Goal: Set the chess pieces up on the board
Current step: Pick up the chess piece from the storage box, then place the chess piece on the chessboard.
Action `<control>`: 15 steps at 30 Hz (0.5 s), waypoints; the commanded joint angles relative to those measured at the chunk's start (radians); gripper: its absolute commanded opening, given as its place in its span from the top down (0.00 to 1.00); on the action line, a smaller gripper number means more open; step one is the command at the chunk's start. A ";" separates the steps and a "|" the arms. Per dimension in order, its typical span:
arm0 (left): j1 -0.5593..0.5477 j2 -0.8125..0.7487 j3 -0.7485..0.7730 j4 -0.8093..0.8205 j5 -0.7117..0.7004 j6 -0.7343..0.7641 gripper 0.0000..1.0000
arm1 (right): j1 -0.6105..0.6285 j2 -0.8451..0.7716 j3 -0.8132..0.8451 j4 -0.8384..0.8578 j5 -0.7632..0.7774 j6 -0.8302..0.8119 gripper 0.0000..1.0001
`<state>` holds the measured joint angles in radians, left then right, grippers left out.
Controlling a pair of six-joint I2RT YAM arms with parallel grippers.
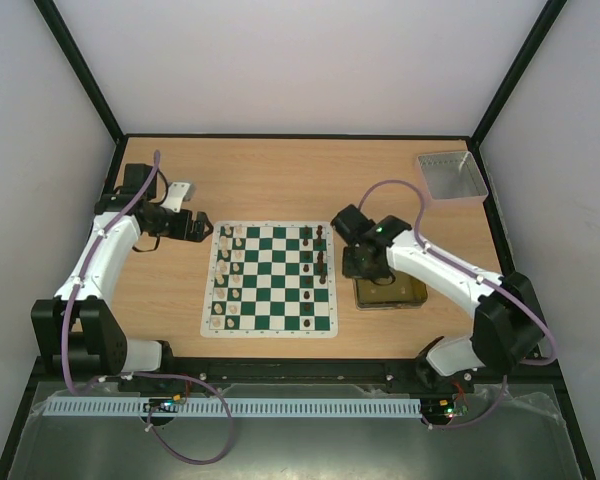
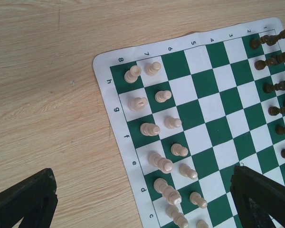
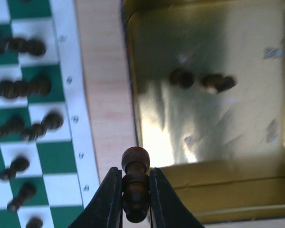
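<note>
Wood desk (image 1: 280, 180): R claw (image 3: 135, 176) clamps dark piece (image 3: 135, 160) lengthwise in jaws over gold tin (image 3: 228, 142), board (image 1: 270, 272) at its 9 o'clock; L claw (image 2: 142, 202) wide open.

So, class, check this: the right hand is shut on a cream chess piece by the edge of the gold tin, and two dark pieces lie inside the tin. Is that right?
Not quite. The right wrist view shows the held piece in the right hand is dark brown, not cream. The rest holds: it is by the edge of the gold tin, with two dark pieces inside.
</note>
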<state>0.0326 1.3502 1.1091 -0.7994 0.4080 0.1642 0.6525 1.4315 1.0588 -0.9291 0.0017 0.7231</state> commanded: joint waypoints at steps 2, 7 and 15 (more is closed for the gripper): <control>-0.007 0.014 0.000 -0.007 0.007 -0.006 0.01 | 0.117 -0.041 -0.065 -0.070 -0.023 0.044 0.91; -0.010 0.017 0.004 -0.009 0.004 -0.006 0.01 | 0.193 -0.009 -0.081 -0.012 -0.079 0.035 0.91; -0.010 0.006 -0.002 -0.008 -0.008 -0.008 0.01 | 0.240 0.097 -0.062 0.093 -0.120 0.017 0.91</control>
<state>0.0265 1.3613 1.1091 -0.7990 0.4065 0.1642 0.8810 1.4834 0.9852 -0.8940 -0.0956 0.7448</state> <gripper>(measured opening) 0.991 0.096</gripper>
